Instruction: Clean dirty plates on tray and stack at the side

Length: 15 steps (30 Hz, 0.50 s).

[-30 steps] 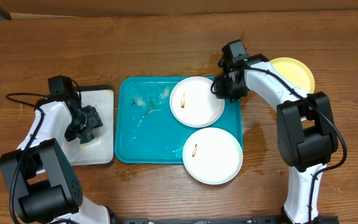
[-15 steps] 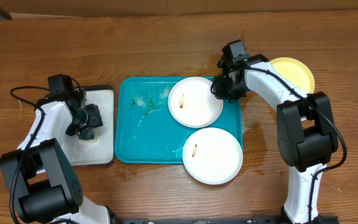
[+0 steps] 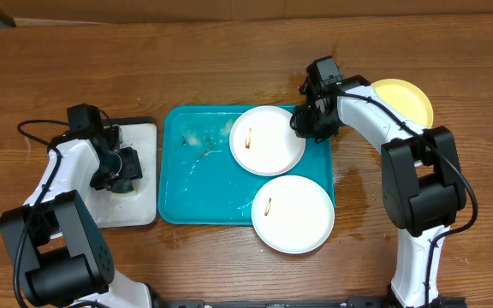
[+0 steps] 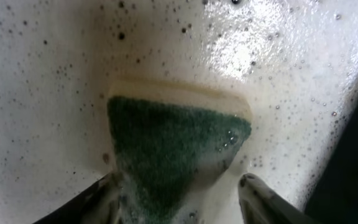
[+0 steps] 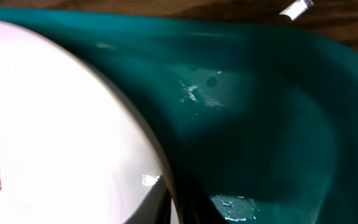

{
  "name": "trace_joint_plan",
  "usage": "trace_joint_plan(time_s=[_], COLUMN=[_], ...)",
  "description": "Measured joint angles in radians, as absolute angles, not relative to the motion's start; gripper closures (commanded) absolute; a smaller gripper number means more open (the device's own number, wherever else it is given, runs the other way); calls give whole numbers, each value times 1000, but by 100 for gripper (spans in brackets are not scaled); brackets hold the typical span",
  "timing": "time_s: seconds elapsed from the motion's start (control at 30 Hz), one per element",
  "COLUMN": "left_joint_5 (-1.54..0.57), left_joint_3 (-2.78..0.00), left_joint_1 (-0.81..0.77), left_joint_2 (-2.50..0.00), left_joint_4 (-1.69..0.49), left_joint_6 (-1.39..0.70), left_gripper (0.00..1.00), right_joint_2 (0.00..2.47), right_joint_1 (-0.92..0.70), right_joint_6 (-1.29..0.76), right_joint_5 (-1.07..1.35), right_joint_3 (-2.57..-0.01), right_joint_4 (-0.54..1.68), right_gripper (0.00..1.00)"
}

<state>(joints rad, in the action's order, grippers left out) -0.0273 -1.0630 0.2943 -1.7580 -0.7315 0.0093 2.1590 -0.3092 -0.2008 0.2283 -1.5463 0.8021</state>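
The right gripper [image 3: 303, 122] is pinching shut on the 2 o'clock rim of the upper white plate [image 3: 264, 144], which is lying at the teal tray [image 3: 187, 192]'s 1 o'clock corner, while the left gripper [image 3: 125, 168] is straddling a green sponge [image 4: 173, 143], grip unclear.

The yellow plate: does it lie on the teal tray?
No, the yellow plate lies on the bare wooden table, outside the tray, to its right.

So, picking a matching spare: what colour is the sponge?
The sponge is dark green on top, pale yellow beneath; clearest in the left wrist view.
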Motion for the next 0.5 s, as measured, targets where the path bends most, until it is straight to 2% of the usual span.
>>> trace_joint_plan(time_s=[0.03, 0.13, 0.3, 0.37, 0.4, 0.43, 0.47, 0.5], left_joint_5=[-27, -30, -31, -31, -32, -34, -35, -38], left_joint_3=[-1061, -1059, -1057, -1047, -1042, -1036, -1032, -1028], left_joint_1=[294, 294, 294, 294, 294, 294, 294, 294], left_joint_2=[-1758, -1758, -1758, -1758, -1758, -1758, -1758, -1758], left_joint_4=[-725, -710, -709, -707, -707, -706, -706, -705], left_joint_6=[11, 7, 7, 8, 6, 9, 10, 10], left_gripper=[8, 10, 27, 36, 43, 62, 77, 87], right_joint_2=[2159, 2158, 2157, 2157, 2157, 2157, 2155, 2152], right_joint_1=[-309, -309, -310, -309, -309, -309, -310, -310], right_joint_6=[-201, -202, -202, -202, -207, -213, -213, -209], right_joint_5=[229, 229, 228, 226, 224, 226, 226, 228], right_joint_3=[-1545, -1544, -1543, -1543, -1543, -1543, -1543, -1543], right_joint_4=[799, 796, 797, 797, 798, 795, 793, 792], right_gripper=[94, 94, 93, 86, 78, 70, 69, 70])
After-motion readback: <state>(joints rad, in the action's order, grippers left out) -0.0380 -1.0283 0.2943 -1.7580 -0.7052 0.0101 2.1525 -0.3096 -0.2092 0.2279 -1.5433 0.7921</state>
